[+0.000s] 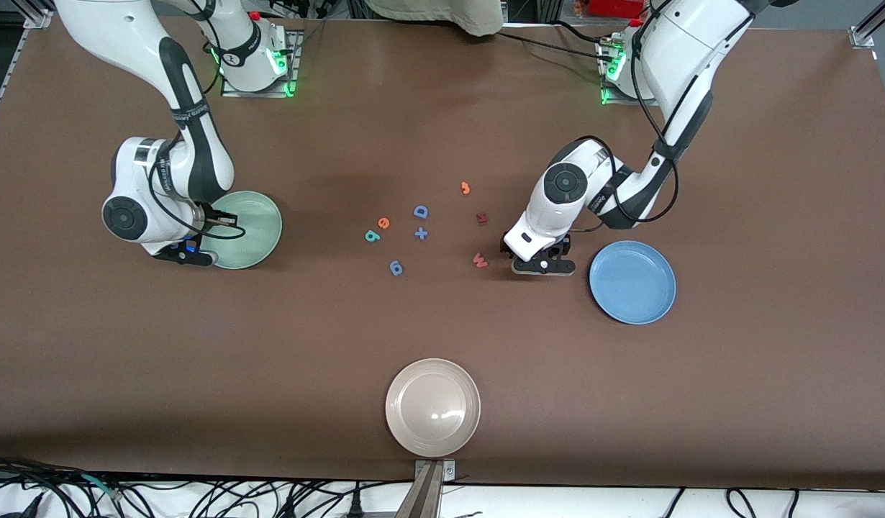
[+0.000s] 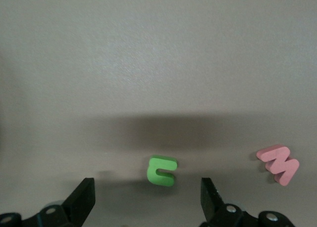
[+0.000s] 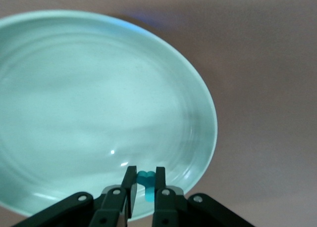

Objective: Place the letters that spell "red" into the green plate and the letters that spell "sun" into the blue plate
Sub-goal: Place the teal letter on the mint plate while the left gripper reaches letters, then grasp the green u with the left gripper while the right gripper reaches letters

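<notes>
Brown table: right gripper [image 3: 144,183] pinches teal letter [image 3: 145,180]; left gripper [image 2: 147,200] fingers spread.

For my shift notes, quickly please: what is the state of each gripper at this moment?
Left gripper: open, low over the green "u", not holding it.
Right gripper: closed on a teal letter, over the green plate.

Lighting: even, overhead, moderately bright. Bench [image 1: 442,324]: matte brown, soft short shadows beneath both arms. Beige-white plate [image 1: 432,407]: small glare spot. Green plate [image 3: 99,113]: pinpoint highlight, soft focus in the right wrist view. Left wrist view: washed-out colour, broad shadow band across the bench.
</notes>
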`<action>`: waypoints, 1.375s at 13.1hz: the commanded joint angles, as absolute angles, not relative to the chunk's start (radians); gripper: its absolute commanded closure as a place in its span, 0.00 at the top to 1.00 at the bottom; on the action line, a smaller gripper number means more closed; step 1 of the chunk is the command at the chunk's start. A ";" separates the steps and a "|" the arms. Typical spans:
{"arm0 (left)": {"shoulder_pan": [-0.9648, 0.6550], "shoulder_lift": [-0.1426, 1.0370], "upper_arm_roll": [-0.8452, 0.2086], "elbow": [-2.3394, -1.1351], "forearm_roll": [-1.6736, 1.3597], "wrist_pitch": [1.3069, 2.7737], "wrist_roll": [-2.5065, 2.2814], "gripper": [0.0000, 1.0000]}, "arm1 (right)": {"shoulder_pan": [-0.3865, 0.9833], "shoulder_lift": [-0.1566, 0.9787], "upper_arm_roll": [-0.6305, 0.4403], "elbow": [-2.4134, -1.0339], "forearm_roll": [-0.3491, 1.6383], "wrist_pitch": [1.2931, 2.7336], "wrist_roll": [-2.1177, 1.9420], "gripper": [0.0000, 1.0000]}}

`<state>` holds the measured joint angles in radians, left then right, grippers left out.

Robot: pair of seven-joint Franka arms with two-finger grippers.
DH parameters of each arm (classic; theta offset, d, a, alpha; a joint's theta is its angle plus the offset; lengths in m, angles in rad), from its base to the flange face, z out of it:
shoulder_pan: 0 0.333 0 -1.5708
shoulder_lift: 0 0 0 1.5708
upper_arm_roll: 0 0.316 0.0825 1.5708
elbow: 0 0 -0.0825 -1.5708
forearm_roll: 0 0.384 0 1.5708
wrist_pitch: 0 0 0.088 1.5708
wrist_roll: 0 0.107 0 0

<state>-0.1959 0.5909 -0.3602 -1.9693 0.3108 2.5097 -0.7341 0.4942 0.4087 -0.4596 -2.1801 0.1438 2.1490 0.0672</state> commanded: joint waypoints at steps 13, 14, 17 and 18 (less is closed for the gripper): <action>-0.218 0.641 -0.353 -1.899 0.371 2.471 -0.756 0.00 | 0.517 0.357 -0.434 -2.035 0.160 1.961 0.194 0.98; -0.213 0.628 -0.353 -1.898 0.371 2.450 -0.755 0.00 | 0.517 0.357 -0.408 -1.976 0.170 1.904 0.251 0.98; -0.181 0.539 -0.354 -1.893 0.362 2.323 -0.742 0.00 | 0.520 0.365 -0.330 -1.873 0.239 1.833 0.437 0.98; -0.158 0.513 -0.359 -1.891 0.356 2.289 -0.741 0.00 | 0.520 0.373 -0.295 -1.847 0.258 1.838 0.519 0.98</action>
<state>-0.1952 0.6021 -0.3533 -1.8764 0.3372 2.3709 -0.7348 0.5196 0.3555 -0.3416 -1.8979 0.2229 1.8600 0.3995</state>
